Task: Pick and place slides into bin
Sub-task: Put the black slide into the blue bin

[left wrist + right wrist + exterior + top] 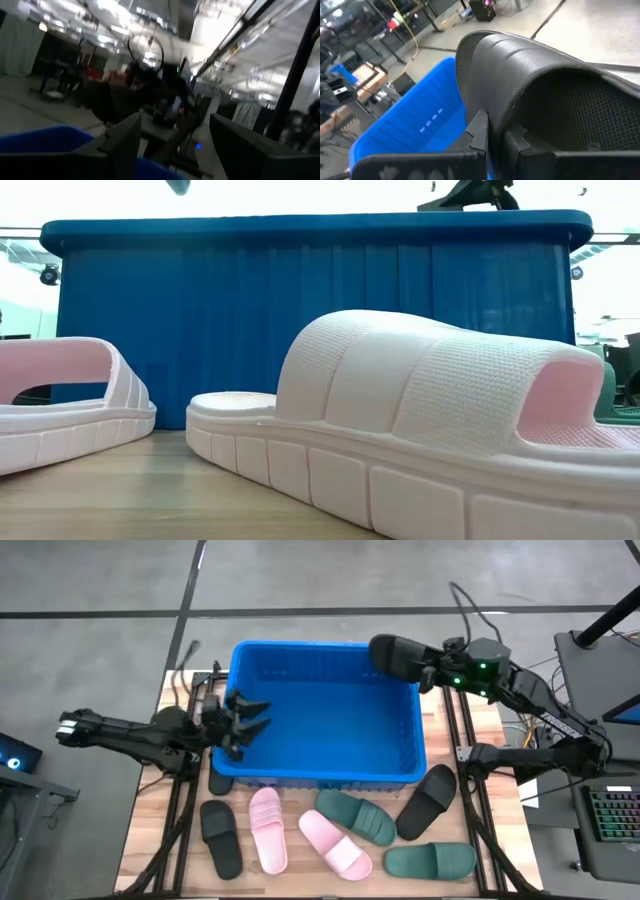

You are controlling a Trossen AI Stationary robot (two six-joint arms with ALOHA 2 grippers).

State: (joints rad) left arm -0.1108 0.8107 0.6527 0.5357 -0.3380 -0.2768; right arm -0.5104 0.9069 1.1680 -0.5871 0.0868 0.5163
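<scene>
The blue bin (325, 710) stands mid-table and fills the back of the low view (300, 320). My right gripper (437, 670) is shut on a black slide (398, 654) held in the air over the bin's far right corner. My left gripper (248, 718) is open and empty, over the bin's left wall; its two fingers stand apart in the left wrist view (175, 145). Several slides lie on the table in front of the bin: a black one (220, 837), two pink ones (267, 829) (336, 844), two green ones (358, 818) (430, 860) and another black one (427, 802). My right gripper pinches the black slide at one edge (500, 117) between its two fingers (479, 131), coming at it from the table's right side. The slide is lifted clear and sticks out past the fingers toward the table's left, over the bin's rim. Which part of the slide the edge belongs to, I cannot tell.
The bin's tall walls stand between the two arms. Black frame rails (180, 800) (470, 780) run along the table's left and right sides. The two pink slides lie close before the low camera (420, 420) (70, 400). A keyboard (612, 815) sits off the table's right.
</scene>
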